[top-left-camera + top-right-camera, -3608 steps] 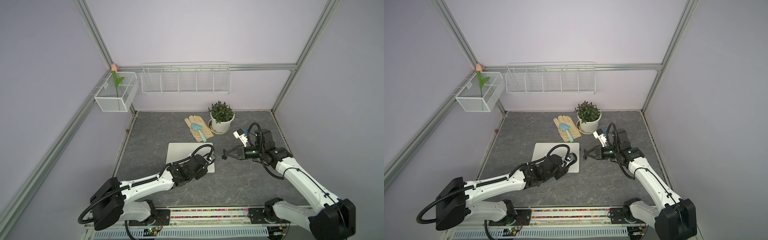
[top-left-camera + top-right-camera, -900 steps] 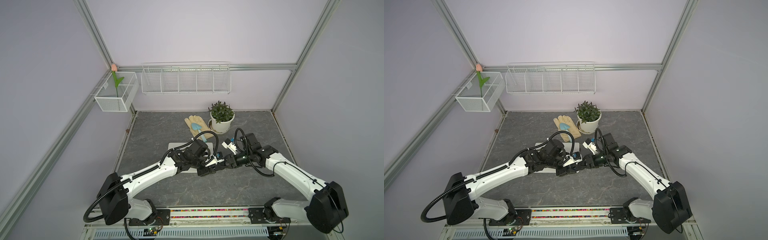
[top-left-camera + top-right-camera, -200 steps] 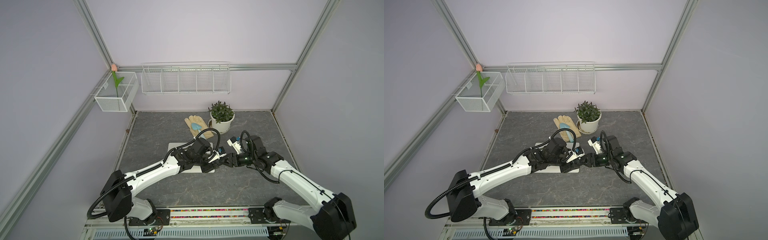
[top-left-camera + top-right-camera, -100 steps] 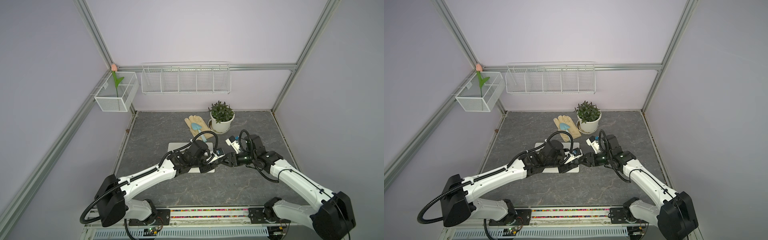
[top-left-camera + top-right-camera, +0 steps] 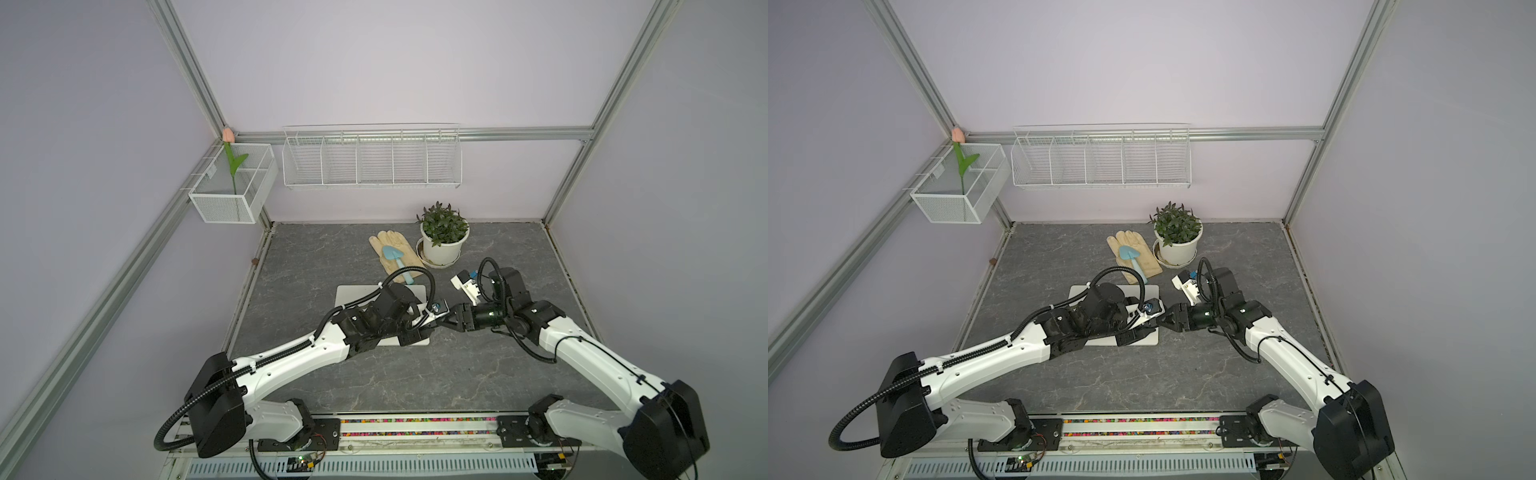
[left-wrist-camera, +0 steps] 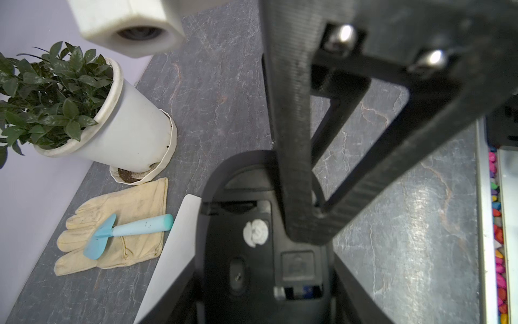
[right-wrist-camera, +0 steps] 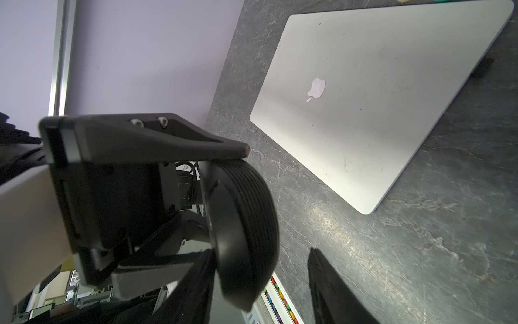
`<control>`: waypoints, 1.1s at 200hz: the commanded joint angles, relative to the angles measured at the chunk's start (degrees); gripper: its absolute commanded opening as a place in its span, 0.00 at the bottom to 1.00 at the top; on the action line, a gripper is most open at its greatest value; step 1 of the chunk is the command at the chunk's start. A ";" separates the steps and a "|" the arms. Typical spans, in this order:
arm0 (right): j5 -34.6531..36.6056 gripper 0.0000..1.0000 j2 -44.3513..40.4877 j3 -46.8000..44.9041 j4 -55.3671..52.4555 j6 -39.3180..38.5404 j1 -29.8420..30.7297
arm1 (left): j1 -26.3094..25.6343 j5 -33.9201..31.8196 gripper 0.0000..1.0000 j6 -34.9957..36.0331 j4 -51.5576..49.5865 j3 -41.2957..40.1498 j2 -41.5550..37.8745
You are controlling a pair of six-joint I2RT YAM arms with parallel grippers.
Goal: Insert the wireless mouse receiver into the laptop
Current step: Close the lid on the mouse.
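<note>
well, the two arms meet over the middle of the grey table (image 5: 457, 374), close to the right edge of the laptop (image 5: 353, 296). the laptop lies flat with its lid closed, and the apple mark on the lid shows in the right wrist view.

the left gripper (image 7: 224, 202) has the wireless mouse (image 6: 238, 252) clamped between its two fingers and holds it up in the air, not on the table. the mouse is turned so that its flat underside faces the left wrist camera. on this underside i see a white round mark and a small slot (image 6: 297, 291) with a bit of metal and blue inside. what sits in the slot i cannot tell.

the right gripper (image 5: 440, 325) comes from the other side, and its jaws stand about half apart with the edge of the mouse between them. one of its fingers (image 6: 294, 140) lies across the underside of the mouse. the other one, in the right wrist view, is beside the ribbed flank of the mouse with a clear gap, so this gripper does not pinch anything.

in both top views the mouse is mostly hidden among the black fingers.

behind the laptop, near the back wall, a plant pot (image 5: 442, 249) stands, and beside it a pale glove (image 5: 403, 249) lies with a blue trowel (image 5: 395, 259) on top.
</note>
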 commanded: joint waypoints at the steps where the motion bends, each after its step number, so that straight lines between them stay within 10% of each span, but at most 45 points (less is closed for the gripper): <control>1: 3.78 0.56 2.36 -0.06 -0.91 -0.05 -0.64 | -1.15 2.06 0.37 0.50 6.06 1.24 -2.16; 220: 0.13 0.61 -3.21 1.54 1.97 3.48 -8.81 | 0.14 0.34 0.36 -6.26 6.25 0.19 1.82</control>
